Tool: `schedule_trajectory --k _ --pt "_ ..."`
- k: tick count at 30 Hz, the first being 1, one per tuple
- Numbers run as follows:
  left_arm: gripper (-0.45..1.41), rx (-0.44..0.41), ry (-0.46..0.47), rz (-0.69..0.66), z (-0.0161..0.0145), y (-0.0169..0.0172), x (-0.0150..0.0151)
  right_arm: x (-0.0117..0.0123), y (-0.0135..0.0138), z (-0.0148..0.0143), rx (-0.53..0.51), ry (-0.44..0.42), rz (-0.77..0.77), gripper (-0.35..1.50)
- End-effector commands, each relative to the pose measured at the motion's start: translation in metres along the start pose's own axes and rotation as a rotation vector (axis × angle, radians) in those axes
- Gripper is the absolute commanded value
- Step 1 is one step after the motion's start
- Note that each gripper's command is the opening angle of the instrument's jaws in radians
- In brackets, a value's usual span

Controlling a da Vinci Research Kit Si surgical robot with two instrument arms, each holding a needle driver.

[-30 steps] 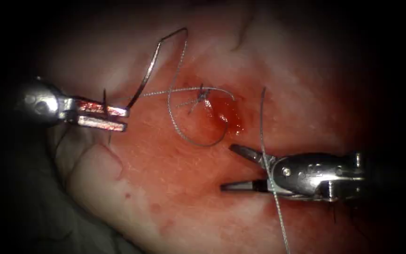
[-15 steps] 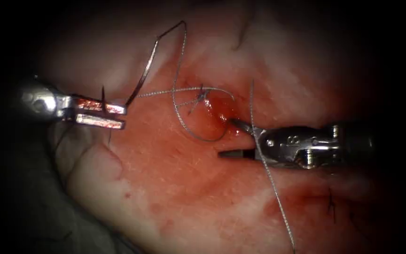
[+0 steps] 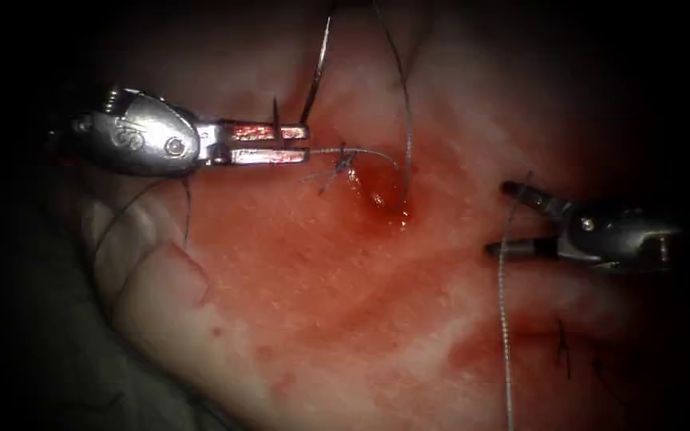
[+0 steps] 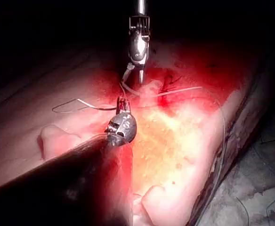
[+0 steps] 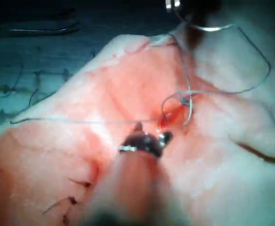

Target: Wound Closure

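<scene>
Pale pink pork tissue, wet red fluid pooling at cut. Left of cut: left steel tool clamped on curved steel needle, tip hidden upward. Right of cut: right steel tool gaping, empty, beside grey braided thread.

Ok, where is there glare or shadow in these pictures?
Endoscope view: bright around the cut, dark at the edges; glare on the left tool, shut on the needle near its end, clear of the tissue; right tool, open and empty, half in shadow. Left wrist view: tissue strongly lit beside a dark shaft.
</scene>
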Motion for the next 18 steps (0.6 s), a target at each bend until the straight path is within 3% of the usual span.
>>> schedule_trajectory --k 1,3,4,6,9,11,12,13,16,18 --pt "-0.45 0.005 -0.002 0.017 0.0012 0.0002 -0.0007 -0.0011 0.0023 -0.0016 -0.086 -0.059 -0.04 1.23" --pt "-0.45 0.01 -0.004 0.03 0.0017 0.0001 -0.0011 -0.0015 0.0033 -0.0024 -0.114 -0.079 -0.043 1.25" --pt "-0.45 0.025 -0.001 0.052 0.0027 -0.0004 -0.0022 -0.0024 0.0054 -0.004 -0.147 -0.109 -0.037 1.26" --pt "-0.45 0.029 -0.006 0.087 0.0041 -0.0005 -0.0038 -0.0026 0.0068 -0.0051 -0.178 -0.056 0.047 1.28" --pt "-0.45 0.026 -0.002 0.108 0.0053 0.0006 -0.0056 -0.0017 0.0067 -0.0053 -0.15 0.016 0.157 1.26" --pt "-0.45 0.021 0.003 0.134 0.0063 0.0022 -0.0075 0.0001 0.0056 -0.0047 -0.072 0.142 0.303 1.21" --pt "-0.45 0.014 0.011 0.147 0.0068 0.0031 -0.0084 0.0016 0.0046 -0.0038 0.001 0.236 0.406 1.06" --pt "-0.45 0.014 0.011 0.147 0.0068 0.0031 -0.0084 0.0016 0.0046 -0.0038 0.001 0.236 0.406 1.06" --pt "-0.45 -0.014 0.042 0.237 0.0078 0.0056 -0.0096 0.0049 0.0026 -0.0002 0.13 0.353 0.587 0.98" --pt "-0.45 -0.023 0.049 0.283 0.0079 0.006 -0.0096 0.0057 0.0022 0.0014 0.173 0.387 0.643 0.98"
